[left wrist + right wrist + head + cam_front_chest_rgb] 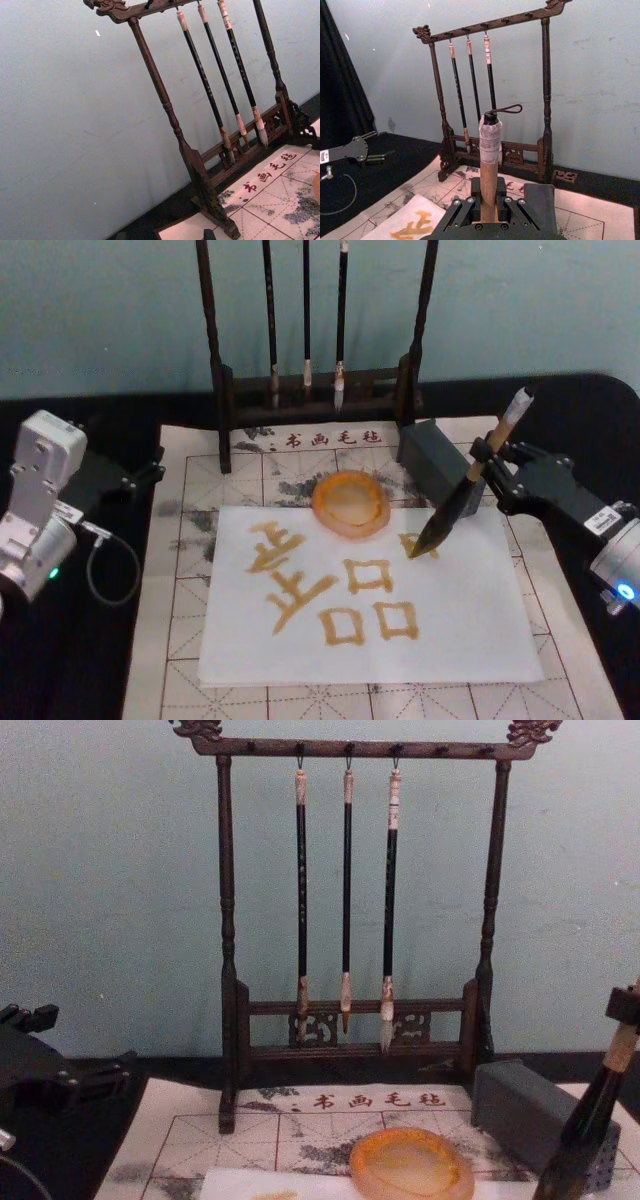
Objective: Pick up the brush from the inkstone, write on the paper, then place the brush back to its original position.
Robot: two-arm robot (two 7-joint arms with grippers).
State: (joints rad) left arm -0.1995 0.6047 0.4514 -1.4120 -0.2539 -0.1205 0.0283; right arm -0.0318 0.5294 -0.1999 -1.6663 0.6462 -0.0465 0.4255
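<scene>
My right gripper (492, 470) reaches in from the right side of the table (70, 660), forearm low and angled toward the middle. Its fingers are clamped on the tan handle of the brush (468, 492). From the right wrist, the handle stands straight up out of the closed fingers (468, 205), white cap and cord loop on top. The brush leans, cap up and back to the right, tuft down and left. The tip touches the paper (470, 640) near its far edge, just right of the inkstone (350, 505) and apart from it.

My left gripper (145, 475) is parked at the left of the table, off the felt mat (185, 640), pointing toward the rack (214, 370). Its fingers stand apart with nothing between them.

My count:
- One thick brush, in my grip.
- Three thin brushes (346, 890) hanging side by side on the one rack.
- One amber inkstone, sitting across the paper's far edge.
- One white sheet on the mat.
- One grey block (432, 462) behind the brush.

On the sheet I see one large amber character at left, three boxed shapes beside it, and a partial mark at the brush tip.
</scene>
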